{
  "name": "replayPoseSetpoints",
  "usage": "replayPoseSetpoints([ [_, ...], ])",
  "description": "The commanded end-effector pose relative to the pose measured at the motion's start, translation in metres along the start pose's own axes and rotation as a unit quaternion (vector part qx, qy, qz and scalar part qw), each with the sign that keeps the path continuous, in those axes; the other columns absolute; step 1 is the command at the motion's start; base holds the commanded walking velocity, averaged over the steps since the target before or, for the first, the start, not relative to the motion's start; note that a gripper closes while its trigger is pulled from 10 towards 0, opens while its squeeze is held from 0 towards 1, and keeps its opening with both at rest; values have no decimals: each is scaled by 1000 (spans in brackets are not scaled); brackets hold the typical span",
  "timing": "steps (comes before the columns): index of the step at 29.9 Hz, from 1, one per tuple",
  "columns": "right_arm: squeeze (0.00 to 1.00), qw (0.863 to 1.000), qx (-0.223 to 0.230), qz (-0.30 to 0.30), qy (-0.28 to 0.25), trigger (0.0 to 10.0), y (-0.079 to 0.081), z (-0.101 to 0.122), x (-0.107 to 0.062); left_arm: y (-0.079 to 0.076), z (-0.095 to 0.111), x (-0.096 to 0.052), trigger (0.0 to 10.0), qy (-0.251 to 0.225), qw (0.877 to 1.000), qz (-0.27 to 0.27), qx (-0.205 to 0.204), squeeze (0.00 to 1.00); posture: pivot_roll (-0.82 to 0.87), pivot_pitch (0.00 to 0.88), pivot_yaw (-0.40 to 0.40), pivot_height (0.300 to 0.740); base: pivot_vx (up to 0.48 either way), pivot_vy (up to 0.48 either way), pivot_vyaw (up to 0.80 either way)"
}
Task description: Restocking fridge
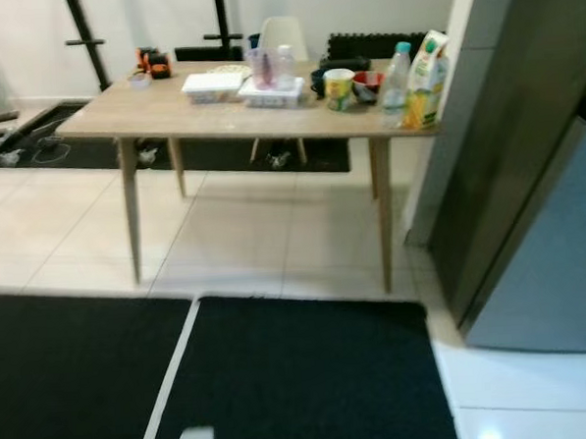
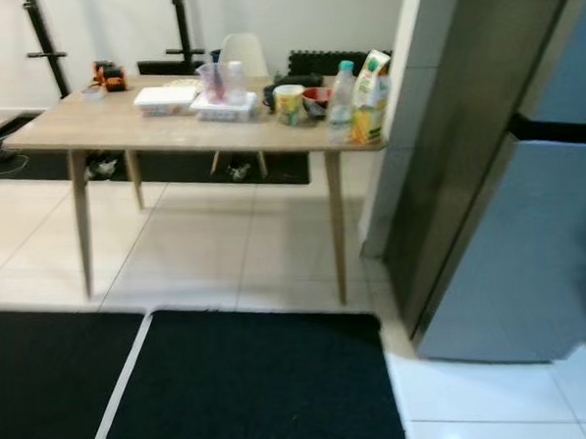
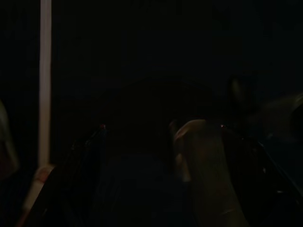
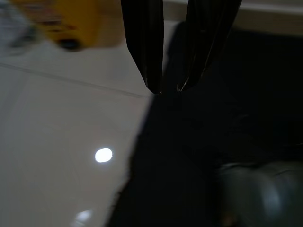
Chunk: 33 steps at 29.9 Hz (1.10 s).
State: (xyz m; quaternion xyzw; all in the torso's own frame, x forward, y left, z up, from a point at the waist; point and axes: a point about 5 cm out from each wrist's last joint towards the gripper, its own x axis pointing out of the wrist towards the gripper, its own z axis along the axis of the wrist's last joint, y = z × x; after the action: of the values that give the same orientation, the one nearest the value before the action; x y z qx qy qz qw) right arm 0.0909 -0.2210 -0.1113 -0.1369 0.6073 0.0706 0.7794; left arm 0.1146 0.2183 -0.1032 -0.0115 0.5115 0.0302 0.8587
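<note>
Fridge: the tall grey steel fridge stands shut on your right, just beside the table.
Table: the long pale wooden table holds the stock, well ahead of you across the black floor mats.
Stock: aim for the green-and-yellow juice carton and the clear plastic water bottle at the fridge-side corner; step close first.
Right gripper: 2 fingers nearly together, empty, pointing at the floor.
Left gripper: too dark, you cannot tell.

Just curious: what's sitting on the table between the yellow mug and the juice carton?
A clear water bottle with a blue cap stands between the mug and the carton, seen in the left eye view.
</note>
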Motion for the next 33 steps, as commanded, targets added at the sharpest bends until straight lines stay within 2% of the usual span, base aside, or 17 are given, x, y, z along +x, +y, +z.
replayPoseSetpoints([
  [1, 0, 1000, -1, -2, 0, 10000, 0, 0, 0, 4, 11, 2, 10000, -12, 1000, 6, 2, 0, -76, 0, 16, 740, 0, 0, -781],
  [7, 0, 1000, -9, 1, 4, 10000, 1, -2, 0, 5, 25, 4, 10000, -36, 999, 14, -31, 0, -65, 0, 19, 740, 0, 0, -779],
  [11, 0, 999, -29, -20, -14, 10000, -13, 10, -1, -2, 9, 2, 10000, -9, 1000, 7, -21, 0, -42, 0, 10, 740, 0, 0, -791],
  [17, 0, 998, -43, -27, -36, 10000, -18, 30, -1, -5, 2, 2, 10000, 7, 1000, 5, -5, 0, -43, 0, -2, 740, 0, 0, 0],
  [20, 0, 996, -66, -25, -61, 10000, -17, 48, -2, -6, 11, 4, 10000, -6, 1000, 1, 4, 0, -50, 0, 0, 740, 0, 0, 0],
  [22, 0, 996, -66, -25, -61, 10000, -17, 48, -2, -6, 11, 4, 10000, -6, 1000, 1, 4, 0, -50, 0, 0, 740, 0, 0, 0],
  [27, 0, 993, -98, -27, -67, 10000, -14, 60, -2, -12, 27, 7, 10000, -20, 999, -8, 30, 0, -36, 0, -20, 740, 0, 0, 0],
  [33, 0, 992, -108, -32, -61, 10000, -17, 59, -2, -15, 26, 8, 10000, -13, 999, -9, 32, 0, -48, 0, -17, 740, 0, 0, 0],
])
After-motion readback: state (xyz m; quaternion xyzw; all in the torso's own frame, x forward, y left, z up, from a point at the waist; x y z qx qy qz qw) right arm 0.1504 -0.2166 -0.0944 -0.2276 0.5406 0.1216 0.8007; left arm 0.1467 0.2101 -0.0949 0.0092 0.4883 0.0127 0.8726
